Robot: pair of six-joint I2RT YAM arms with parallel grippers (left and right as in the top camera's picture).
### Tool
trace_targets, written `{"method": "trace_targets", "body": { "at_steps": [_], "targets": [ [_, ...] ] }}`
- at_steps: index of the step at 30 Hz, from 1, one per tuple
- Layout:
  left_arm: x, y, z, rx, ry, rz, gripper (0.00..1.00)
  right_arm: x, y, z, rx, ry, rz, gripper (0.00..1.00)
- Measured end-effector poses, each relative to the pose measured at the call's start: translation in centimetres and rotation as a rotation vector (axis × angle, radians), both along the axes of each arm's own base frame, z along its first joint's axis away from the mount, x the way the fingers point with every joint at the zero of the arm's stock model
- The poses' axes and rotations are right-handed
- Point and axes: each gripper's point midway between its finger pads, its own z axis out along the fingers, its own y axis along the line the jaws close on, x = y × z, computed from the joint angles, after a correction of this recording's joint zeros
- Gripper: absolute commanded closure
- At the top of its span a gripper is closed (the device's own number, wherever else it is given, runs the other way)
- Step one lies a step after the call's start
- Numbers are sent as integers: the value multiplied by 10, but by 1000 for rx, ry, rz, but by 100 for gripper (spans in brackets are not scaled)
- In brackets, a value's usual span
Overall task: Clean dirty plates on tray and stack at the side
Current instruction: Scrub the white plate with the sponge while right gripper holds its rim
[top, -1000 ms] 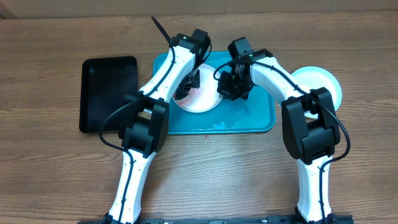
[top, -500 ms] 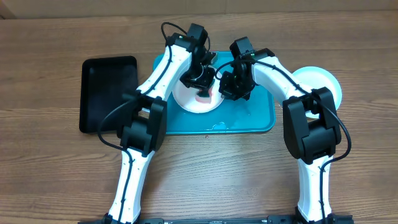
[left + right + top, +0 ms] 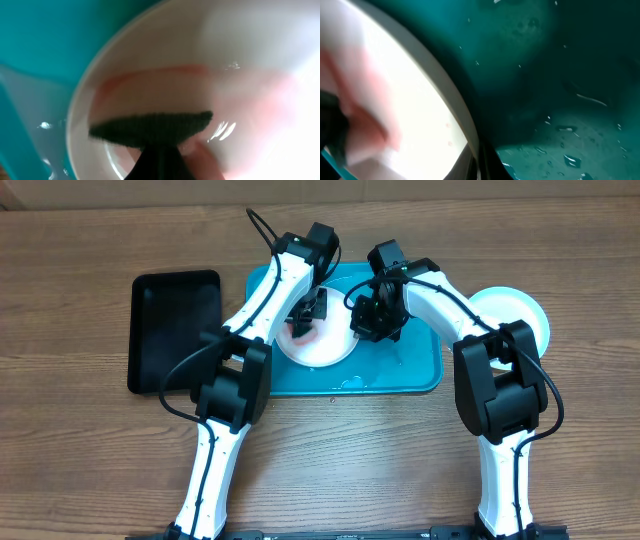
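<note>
A white plate [image 3: 325, 352] with a red smear lies on the turquoise tray [image 3: 415, 370]. My left gripper [image 3: 305, 320] is over the plate's left part, shut on a pink sponge with a dark scrub face [image 3: 150, 127] that presses on the smeared plate [image 3: 240, 50]; its jaws [image 3: 157, 160] show only as a dark shape. My right gripper [image 3: 372, 322] is shut on the plate's right rim; in the right wrist view the rim [image 3: 455, 110] runs between its jaws [image 3: 479, 162]. A pale mint plate [image 3: 512, 310] rests on the table right of the tray. The yellow-green rimmed plate is not in view.
A smaller black tray [image 3: 175, 330] lies left of the turquoise tray. The tray floor [image 3: 560, 75] is wet with water drops. Both arms reach in from the table's near side and cross over the tray's left and right rims.
The left gripper swept the sponge right across the plate half a second ago and is now back at the plate's left. The right gripper has kept its hold on the rim.
</note>
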Motion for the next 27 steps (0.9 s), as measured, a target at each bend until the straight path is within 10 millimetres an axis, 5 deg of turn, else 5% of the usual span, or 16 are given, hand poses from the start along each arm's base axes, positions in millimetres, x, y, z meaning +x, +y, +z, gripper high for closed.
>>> {"method": "trace_targets", "body": {
  "at_steps": [7, 13, 17, 20, 24, 27],
  "targets": [
    [-37, -47, 7, -391, 193, -261, 96, -1, 0, 0, 0, 0, 9, 96],
    [-7, -75, 6, -464, 53, -291, 96, 0, 0, 0, 3, -1, 6, 96],
    [16, -63, 0, -327, -44, -166, 96, 1, 0, 0, 4, -4, -1, 96],
    [24, -34, 1, -134, -97, -7, 96, 2, 1, 1, 6, -8, -1, 96],
    [14, 11, 3, 93, -100, 125, 96, 2, 1, 1, 6, -8, -1, 96],
    [1, 22, 4, 133, -47, 139, 96, 2, 1, 1, 7, -9, -1, 96]
  ]
}}
